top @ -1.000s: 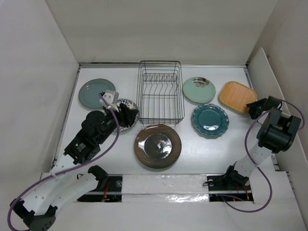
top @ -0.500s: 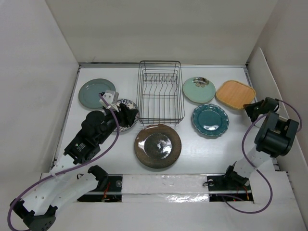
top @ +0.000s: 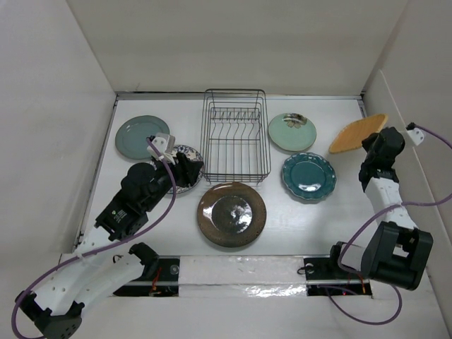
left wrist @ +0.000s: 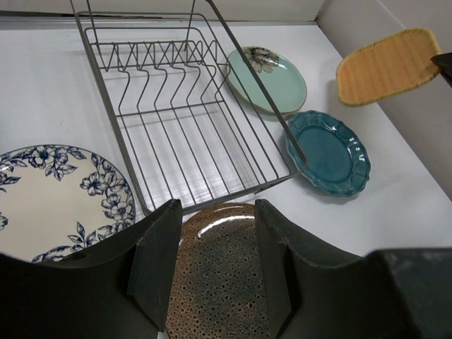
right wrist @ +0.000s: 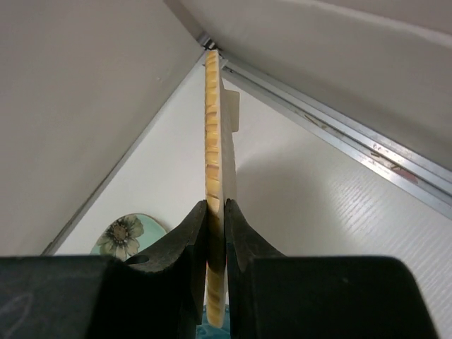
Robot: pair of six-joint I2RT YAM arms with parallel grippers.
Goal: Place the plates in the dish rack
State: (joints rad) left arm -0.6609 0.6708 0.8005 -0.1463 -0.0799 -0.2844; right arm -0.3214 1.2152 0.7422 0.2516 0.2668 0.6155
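The black wire dish rack (top: pixel 235 138) stands empty at the back centre; it also shows in the left wrist view (left wrist: pixel 176 120). My right gripper (top: pixel 373 143) is shut on the orange-tan plate (top: pixel 357 133), held lifted and tilted on edge at the right; the right wrist view shows the plate (right wrist: pixel 214 141) edge-on between the jaws. My left gripper (top: pixel 189 168) is open and empty over the white and blue floral plate (top: pixel 185 157), left of the rack. The brown plate (top: pixel 232 214), teal scalloped plate (top: pixel 308 176), pale mint plate (top: pixel 292 131) and grey-green plate (top: pixel 138 134) lie flat.
White walls enclose the table on the left, back and right. A white panel (top: pixel 385 99) leans at the right, close behind the lifted plate. The arm bases stand at the near edge (top: pixel 240 272).
My right gripper has lifted the orange-tan plate off the table, tilting it on edge and swinging up and back. The left arm has not moved.
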